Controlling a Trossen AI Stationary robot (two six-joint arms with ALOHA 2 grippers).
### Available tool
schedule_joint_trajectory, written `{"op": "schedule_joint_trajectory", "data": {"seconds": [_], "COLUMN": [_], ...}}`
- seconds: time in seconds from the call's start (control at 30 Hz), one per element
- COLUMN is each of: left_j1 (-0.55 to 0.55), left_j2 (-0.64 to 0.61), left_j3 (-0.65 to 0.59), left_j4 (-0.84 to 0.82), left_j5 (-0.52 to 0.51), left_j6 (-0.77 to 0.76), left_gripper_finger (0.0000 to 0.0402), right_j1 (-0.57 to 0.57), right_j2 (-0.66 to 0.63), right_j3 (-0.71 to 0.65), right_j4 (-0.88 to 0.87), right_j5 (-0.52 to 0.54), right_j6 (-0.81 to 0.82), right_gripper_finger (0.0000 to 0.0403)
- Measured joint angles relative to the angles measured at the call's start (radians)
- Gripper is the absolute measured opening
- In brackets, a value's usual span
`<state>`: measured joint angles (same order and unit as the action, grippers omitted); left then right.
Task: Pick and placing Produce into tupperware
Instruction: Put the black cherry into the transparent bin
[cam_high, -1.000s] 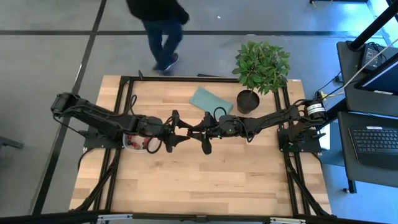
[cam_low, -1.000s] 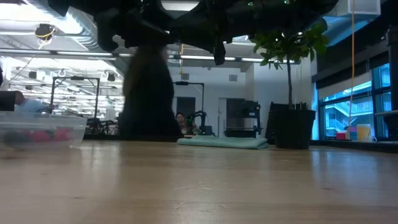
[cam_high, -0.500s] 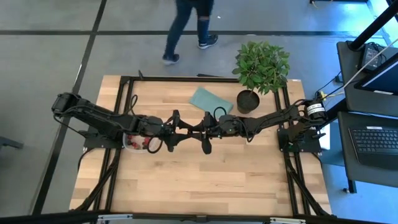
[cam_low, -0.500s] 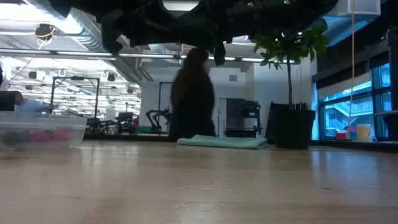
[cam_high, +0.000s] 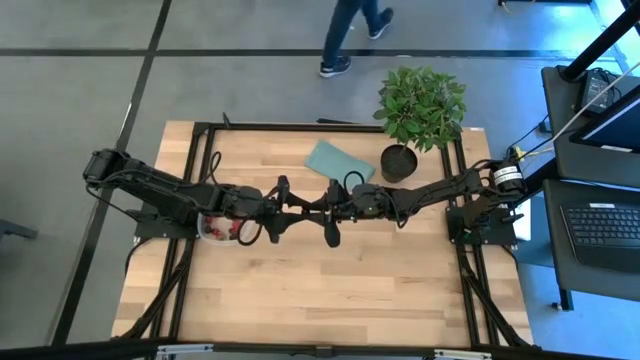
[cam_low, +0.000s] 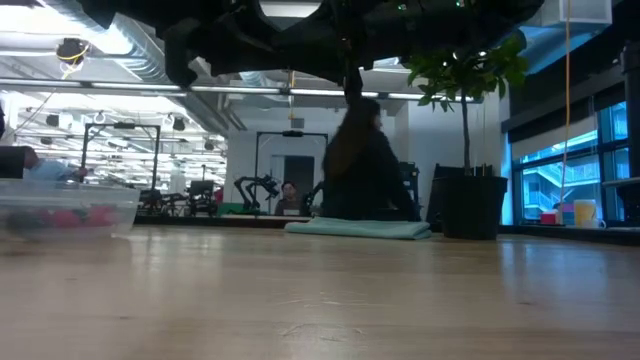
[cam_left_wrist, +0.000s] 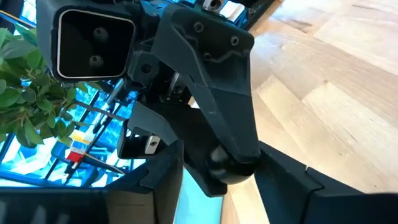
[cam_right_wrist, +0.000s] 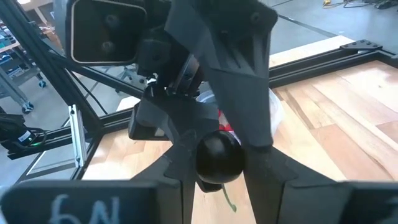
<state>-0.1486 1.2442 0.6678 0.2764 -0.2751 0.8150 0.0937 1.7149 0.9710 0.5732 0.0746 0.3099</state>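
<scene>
From above, the 2 arms meet over the middle of the bench (cam_high: 320, 290), and their dark bodies cover the spot where the claws come together, so the exchange itself can only be read from the wrist cameras. The tupperware (cam_high: 212, 231) is partly hidden under the left arm; a few red pieces of produce (cam_high: 222, 232) show inside it, and in the low view it sits at the far left as a clear tub (cam_low: 66, 212) with pinkish blurs within. How many fruits it holds cannot be made out. The right wrist view shows the right claw (cam_right_wrist: 217, 163) clenched on a dark berry (cam_right_wrist: 218, 157), round and near black, with a thin green stem (cam_right_wrist: 229, 200) hanging below it. The left claw (cam_left_wrist: 219, 167) faces it directly, its 2 fingers set on either side of the same berry (cam_left_wrist: 225, 163); whether they press on the fruit or stand just off it cannot be told. The container lies just beside the left claw, on the left arm's side, apart from the held berry. A teal pad (cam_high: 338, 162) and a potted plant (cam_high: 420, 108) sit near the bench's far edge, and a person (cam_high: 355, 30) crosses the floor beyond.
</scene>
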Motion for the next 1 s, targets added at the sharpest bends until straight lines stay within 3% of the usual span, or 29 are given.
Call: {"op": "schedule_joint_trajectory", "data": {"seconds": [0.27,0.67,1.0], "left_j1": [-0.001,-0.022,-0.021], "left_j2": [-0.001,-0.001,-0.001], "left_j3": [0.0,-0.001,-0.001], "left_j4": [-0.004,0.012,0.005], "left_j5": [-0.005,-0.004,0.003], "left_j6": [0.016,0.003,0.007], "left_gripper_finger": [0.013,0.0135,0.0103], "right_j1": [0.0,0.001,0.0], "right_j2": [-0.001,-0.002,-0.002], "right_j3": [-0.001,-0.001,-0.001], "right_j4": [-0.003,0.0,-0.002], "right_j5": [0.002,-0.002,-0.003], "right_j6": [0.01,0.0,0.003], "right_gripper_finger": [0.0104,0.0104,0.0104]}}
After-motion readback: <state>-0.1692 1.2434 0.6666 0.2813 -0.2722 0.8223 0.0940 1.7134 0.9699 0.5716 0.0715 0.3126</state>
